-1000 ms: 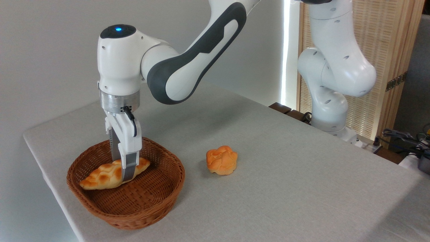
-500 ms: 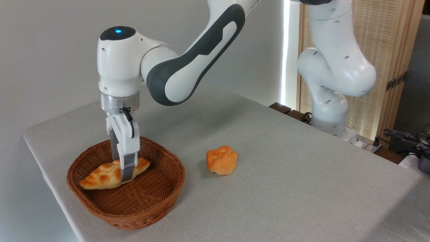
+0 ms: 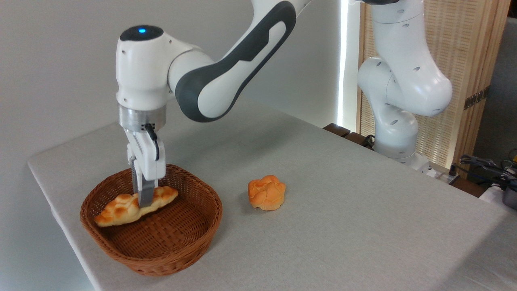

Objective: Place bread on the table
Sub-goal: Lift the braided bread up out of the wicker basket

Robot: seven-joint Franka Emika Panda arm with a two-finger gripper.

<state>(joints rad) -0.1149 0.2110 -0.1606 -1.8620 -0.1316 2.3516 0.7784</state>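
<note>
The bread, a long braided golden loaf, lies on the floor of the brown wicker basket. My gripper points down at a slight slant and is shut on the bread near its middle; the front finger crosses the loaf and the rear finger is mostly hidden behind it. The table has a light grey cloth top, with the basket at its front left.
A small round orange bun lies on the table to the right of the basket. The arm's white base stands at the table's far right edge. Cables and gear sit beyond it.
The gripper has closed on the bread, which is still on the basket floor. The bun and basket have not moved.
</note>
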